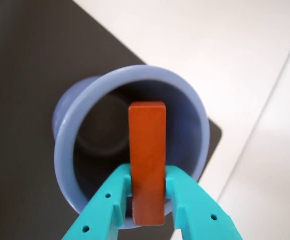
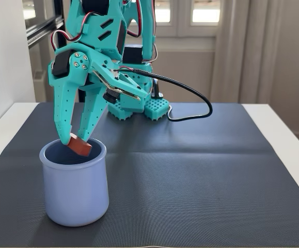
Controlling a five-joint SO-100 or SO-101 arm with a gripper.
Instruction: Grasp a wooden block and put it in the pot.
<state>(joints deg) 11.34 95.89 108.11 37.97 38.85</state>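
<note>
The teal fingers (image 1: 181,196) clamp the wooden block (image 1: 147,160) by its flat sides, closed snugly on it. In the fixed view the gripper (image 2: 76,140) holds the block tilted just over the pot's (image 2: 77,191) mouth, near the mat's (image 2: 201,175) left side. To finish well, open gently here so it drops inside, clear of the rim.

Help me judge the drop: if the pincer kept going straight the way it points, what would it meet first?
The pincer, shut on the wooden block, points down into the pot. It would probably meet the pot's inner floor first, though the block could brush the near rim; depth is unclear.
</note>
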